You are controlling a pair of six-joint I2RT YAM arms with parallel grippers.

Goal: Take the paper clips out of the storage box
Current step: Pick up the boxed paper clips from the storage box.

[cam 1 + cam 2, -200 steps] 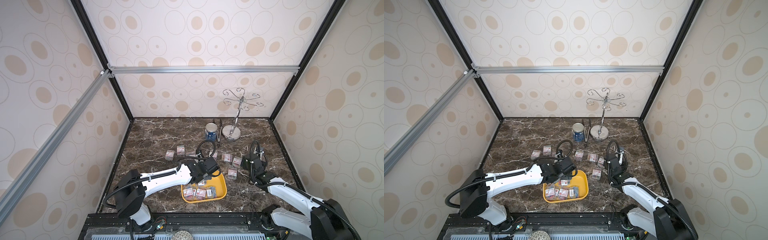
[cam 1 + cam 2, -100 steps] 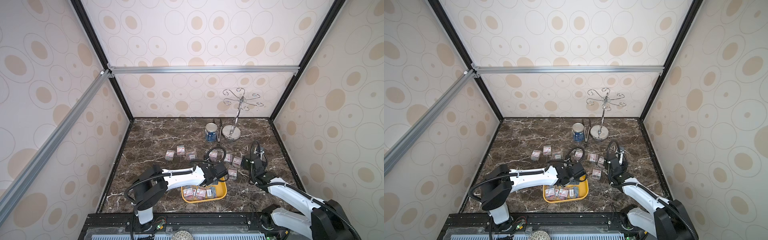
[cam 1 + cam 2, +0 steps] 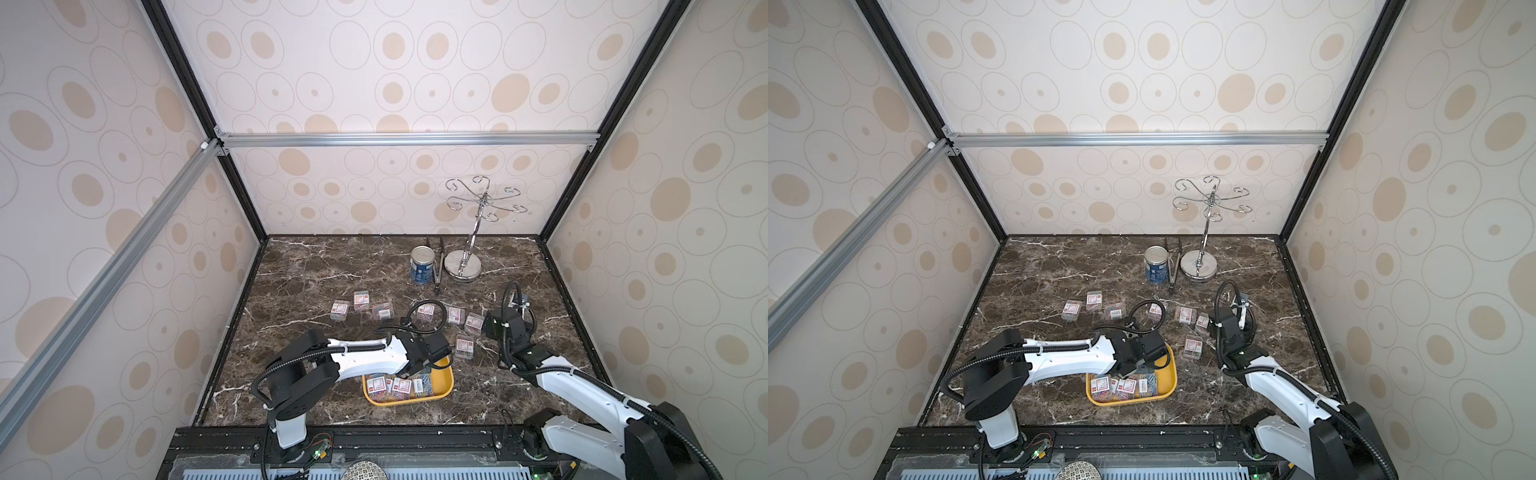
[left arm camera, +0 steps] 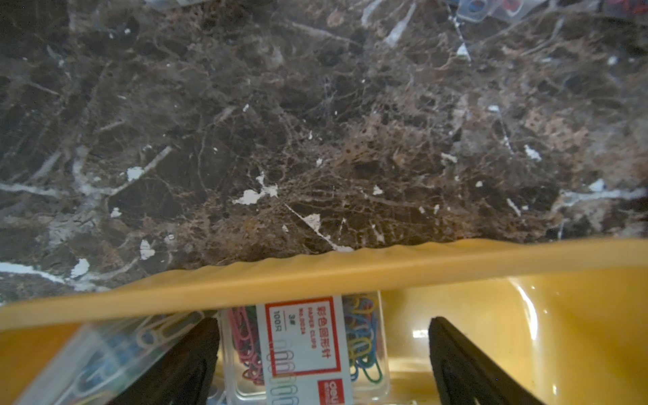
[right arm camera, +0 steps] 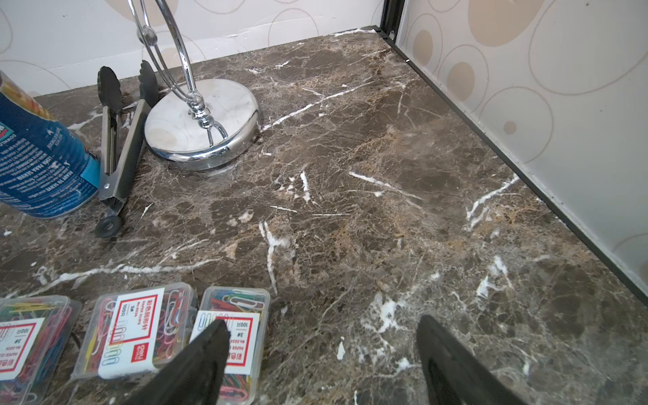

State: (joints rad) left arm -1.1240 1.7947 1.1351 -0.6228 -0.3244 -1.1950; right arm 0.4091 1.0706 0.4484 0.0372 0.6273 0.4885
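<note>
The storage box (image 3: 444,388) is a shallow yellow tray near the table's front, seen in both top views (image 3: 1168,384). Several clear cases of paper clips (image 3: 400,386) lie in it. My left gripper (image 4: 322,322) is open inside the tray, just behind its rim (image 4: 350,273). One case of paper clips (image 4: 305,347) sits between its fingers, close to one pad and apart from the other. My right gripper (image 5: 322,322) is open over bare marble, beside cases (image 5: 140,329) lying on the table. Other cases (image 3: 361,300) lie on the table farther back.
At the back stand a blue-labelled can (image 3: 422,264), metal tongs (image 3: 438,270) and a chrome hook stand (image 3: 462,262). The right wrist view shows the can (image 5: 38,157), the tongs (image 5: 119,140) and the stand (image 5: 203,119) beyond the cases. The right wall (image 5: 561,105) is near.
My left arm has swung to the right, and its gripper has come down into the far part of the tray. The right arm has not moved.
</note>
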